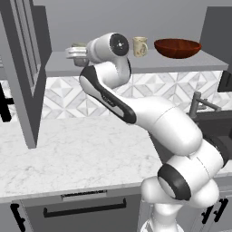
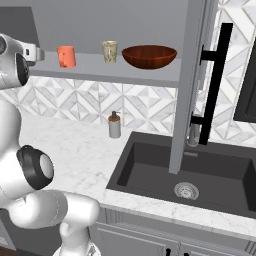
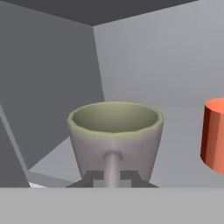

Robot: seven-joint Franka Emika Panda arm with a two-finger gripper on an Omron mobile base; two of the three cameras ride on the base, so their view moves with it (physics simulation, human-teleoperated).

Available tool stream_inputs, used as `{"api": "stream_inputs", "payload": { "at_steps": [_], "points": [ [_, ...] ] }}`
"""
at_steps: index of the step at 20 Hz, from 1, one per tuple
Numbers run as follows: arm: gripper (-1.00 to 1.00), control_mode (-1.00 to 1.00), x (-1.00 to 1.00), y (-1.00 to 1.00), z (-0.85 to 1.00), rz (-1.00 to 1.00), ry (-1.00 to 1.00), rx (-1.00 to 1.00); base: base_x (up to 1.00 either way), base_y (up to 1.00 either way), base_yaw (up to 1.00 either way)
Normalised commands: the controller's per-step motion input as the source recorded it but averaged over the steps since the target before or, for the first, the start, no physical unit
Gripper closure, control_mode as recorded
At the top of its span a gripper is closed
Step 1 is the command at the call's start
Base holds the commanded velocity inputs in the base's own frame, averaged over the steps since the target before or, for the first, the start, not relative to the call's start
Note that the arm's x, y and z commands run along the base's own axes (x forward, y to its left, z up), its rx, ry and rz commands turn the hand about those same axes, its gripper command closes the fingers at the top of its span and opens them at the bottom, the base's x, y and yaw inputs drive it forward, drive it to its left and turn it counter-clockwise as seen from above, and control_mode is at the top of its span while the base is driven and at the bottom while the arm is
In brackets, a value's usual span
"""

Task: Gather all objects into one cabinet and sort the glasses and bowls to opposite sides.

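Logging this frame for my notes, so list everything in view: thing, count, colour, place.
Grey-brown cup: 1, dull grey-brown, shelf left end, at the hand.
Orange tumbler: 1, orange, shelf, right of that cup.
Cream mug: 1, cream, mid-shelf.
Bowl: 1, red-brown, shelf right.
Cabinet shelf: 1, pale grey.
Cabinet doors: 2, grey, open.
Soap dispenser: 1, grey, counter.
Sink: 1, black.
Faucet: 1, grey.
Hand: 1, dark, jaw state unclear.

Base views flank the shelf [image 1: 136, 68]; hand view seemingly sits closest.
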Motion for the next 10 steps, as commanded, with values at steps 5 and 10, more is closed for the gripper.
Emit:
{"api": "stream_inputs", "payload": {
  "at_steps": [5,10],
  "points": [
    [1.00,-1.00,0.62,0.00,0.00,-0.03,0.00,0.00,0.00,0.00,0.00],
    [1.00,-1.00,0.21,0.00,0.00,-0.02,0.00,0.00,0.00,0.00,0.00]
  ]
}}
